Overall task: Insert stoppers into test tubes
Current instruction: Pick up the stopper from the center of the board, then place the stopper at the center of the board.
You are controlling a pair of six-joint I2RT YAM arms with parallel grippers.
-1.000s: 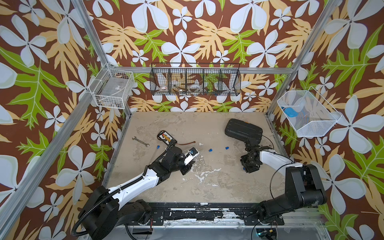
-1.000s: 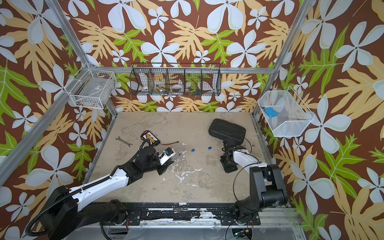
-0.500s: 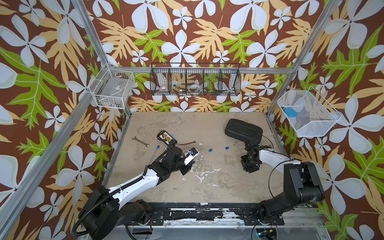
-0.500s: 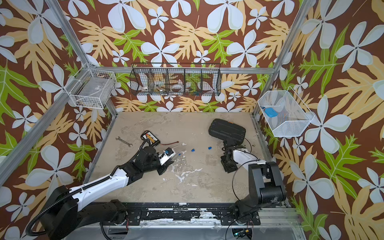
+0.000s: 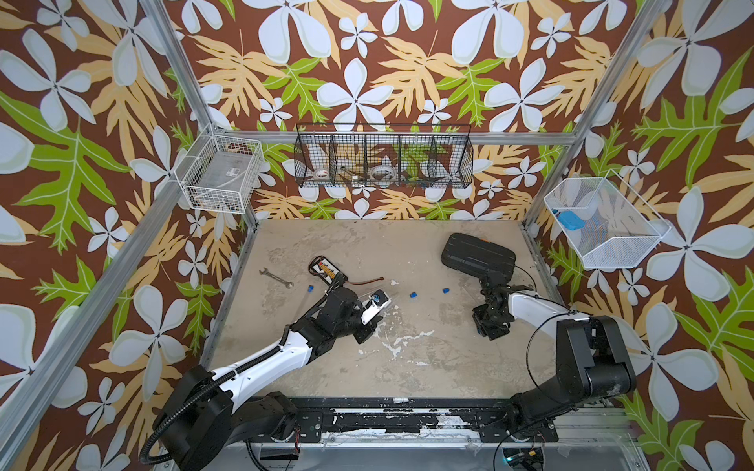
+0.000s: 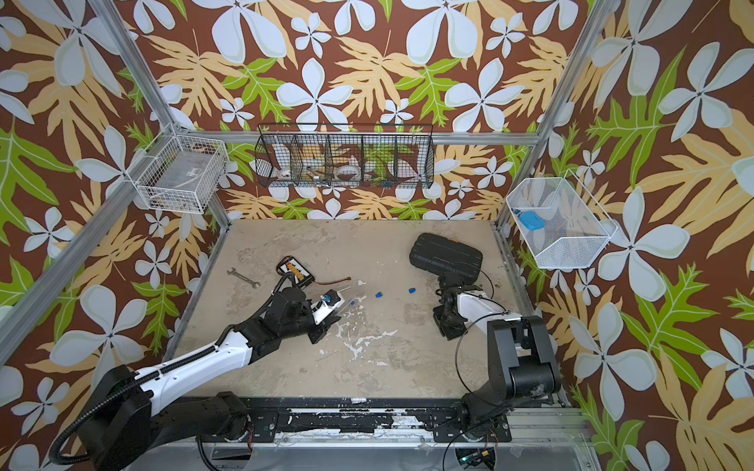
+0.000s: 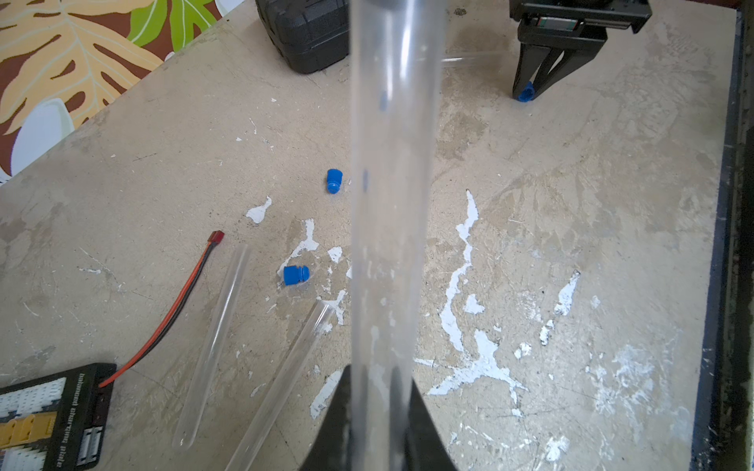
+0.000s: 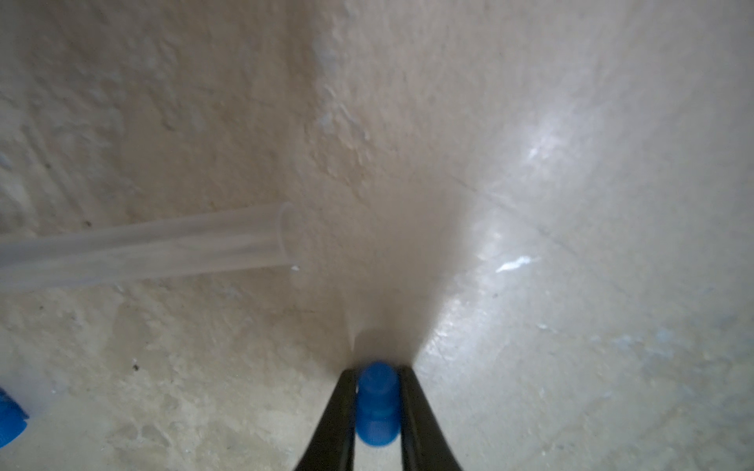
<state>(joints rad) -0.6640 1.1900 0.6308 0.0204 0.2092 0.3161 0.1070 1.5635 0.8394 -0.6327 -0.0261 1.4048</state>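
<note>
Blue plastic shows between the fingers of our right gripper point(image 8: 377, 370): its jaws are clamped on one stopper point(image 8: 377, 407), low over the table point(image 8: 571, 204), with an open test tube point(image 8: 143, 248) lying near. Our left gripper point(image 7: 378, 373) is closed around a clear tube point(image 7: 391, 163), which seems lifted off the table, though we cannot be sure. Two loose stoppers point(image 7: 333, 180) point(image 7: 296, 274) and two further tubes point(image 7: 212, 346) point(image 7: 281, 387) lie near the charging plate point(image 7: 49, 416).
</note>
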